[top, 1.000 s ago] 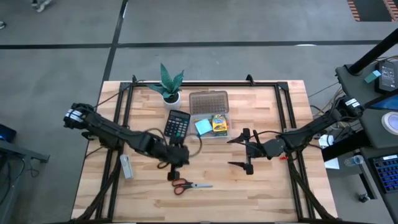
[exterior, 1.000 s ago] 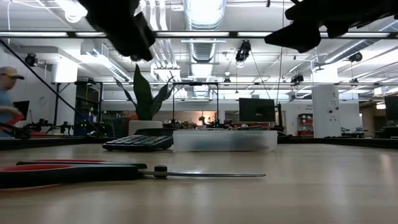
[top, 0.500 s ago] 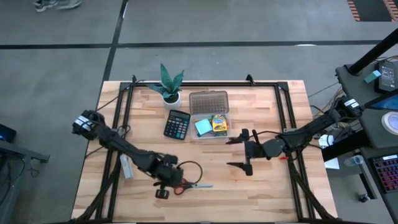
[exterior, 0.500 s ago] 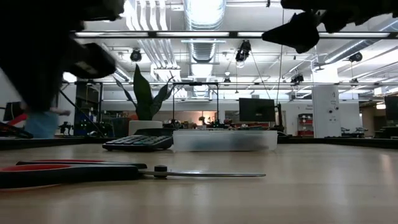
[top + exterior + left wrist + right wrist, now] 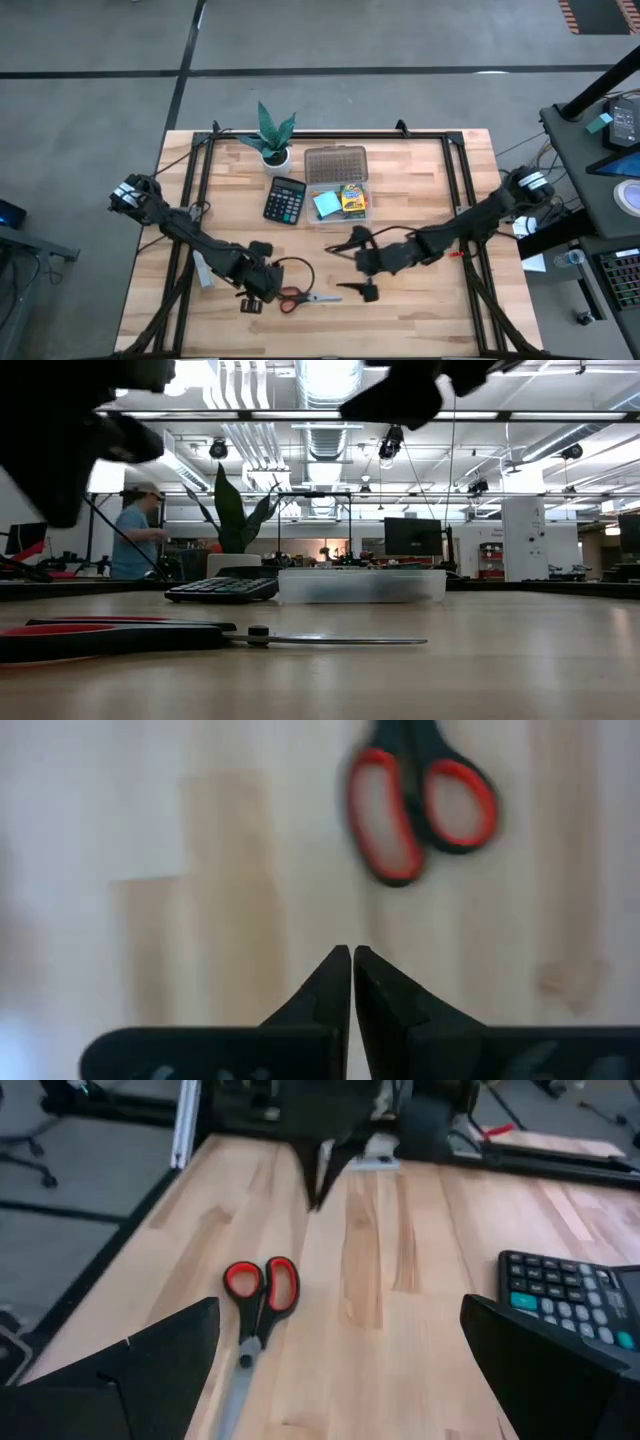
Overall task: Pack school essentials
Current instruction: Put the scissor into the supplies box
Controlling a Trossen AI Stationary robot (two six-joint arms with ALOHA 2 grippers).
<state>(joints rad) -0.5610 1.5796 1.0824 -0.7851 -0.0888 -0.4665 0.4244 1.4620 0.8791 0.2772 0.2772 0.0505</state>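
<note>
Across the wooden surface [image 5: 420, 190], near the front edge and left of centre: red-handled scissors [image 5: 303, 297], lying flat, blades closed, pointing toward the right edge. Probably light, rigid and thin, with slick metal blades hugging the wood; best taken across the thicker plastic handles or at the pivot. Just left of the handles, left hand [image 5: 252, 298], fingertips pressed together, holding nothing. Toward the blade tips, right hand [image 5: 357, 268], spread wide, empty. Near the back edge, clear box [image 5: 337, 186] with crayon box [image 5: 352, 199] and note pad [image 5: 326, 204] inside.
</note>
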